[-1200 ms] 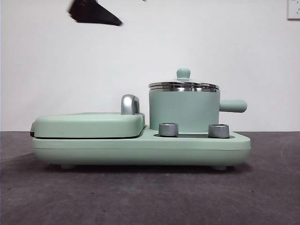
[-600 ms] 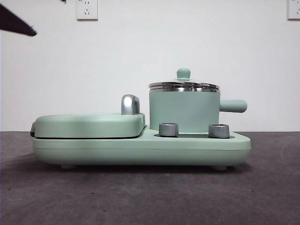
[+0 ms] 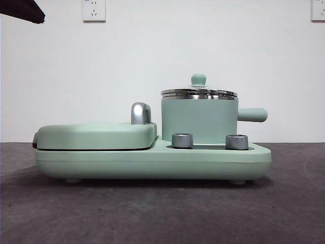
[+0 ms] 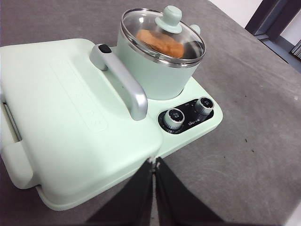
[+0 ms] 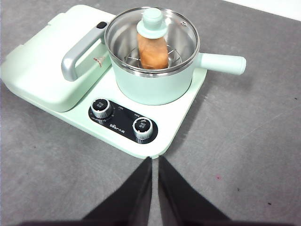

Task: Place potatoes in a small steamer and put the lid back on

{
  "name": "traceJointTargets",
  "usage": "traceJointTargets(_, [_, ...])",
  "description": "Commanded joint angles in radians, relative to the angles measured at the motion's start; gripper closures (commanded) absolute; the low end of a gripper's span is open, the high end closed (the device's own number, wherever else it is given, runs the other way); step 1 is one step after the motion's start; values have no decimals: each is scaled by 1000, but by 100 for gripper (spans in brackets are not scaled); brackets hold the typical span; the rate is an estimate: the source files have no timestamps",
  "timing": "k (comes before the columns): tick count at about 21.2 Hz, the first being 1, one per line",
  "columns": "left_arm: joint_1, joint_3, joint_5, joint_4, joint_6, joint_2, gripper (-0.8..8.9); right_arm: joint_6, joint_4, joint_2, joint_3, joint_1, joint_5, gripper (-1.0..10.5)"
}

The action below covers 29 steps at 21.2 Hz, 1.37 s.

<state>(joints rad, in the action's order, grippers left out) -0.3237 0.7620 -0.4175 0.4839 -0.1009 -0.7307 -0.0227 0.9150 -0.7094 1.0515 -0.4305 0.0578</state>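
Both grippers empty; one potato [image 5: 152, 52], one lidded steamer [image 5: 157, 84].

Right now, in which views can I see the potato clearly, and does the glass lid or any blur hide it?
Left wrist view: the potato shows through the lid, with mild glare on the glass. Right wrist view: sharp, but the lid's knob covers part of it. Front view: the steamer wall hides it; a blurred dark tool tip sits at a top corner.

Black arm tip [image 3: 23, 11] now retreated to top left corner
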Motion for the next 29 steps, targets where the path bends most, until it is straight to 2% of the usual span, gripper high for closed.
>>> traceJointTargets(1, [-5,12,-2,-8,-6,-2,807,3,-10,-6,8,-6,-6,929])
traceJointTargets(2, [-5,12,-2,-7,-6,0,807,3,-10,-6,8,-6,-6,929])
traceJointTargets(4, [-3,-17,47,-51,64,40,807,3,-10,-6,8,-6,-6,929])
traceJointTargets(6, [32,-179,196,-228,66,165,807,3,-10,-6,8,-6,-6,929])
traceJointTargets(8, [117,-386,338,-385,74,323,807,3,-10,-6,8,-6,-6,929])
traceJointTargets(10, [220,-553,348,-451,74,478,807,3,-10,-6,8,-6,-6,929])
traceJointTargets(12, [298,-665,348,-454,74,611,807,3,-10,-6,8,-6,-6,929])
traceJointTargets(15, [341,-749,348,-421,59,726,807,3,-10,-6,8,-6,-6,929])
traceJointTargets(29, [349,-749,348,-379,51,727,807,3,-25,-6,9,-6,-6,929])
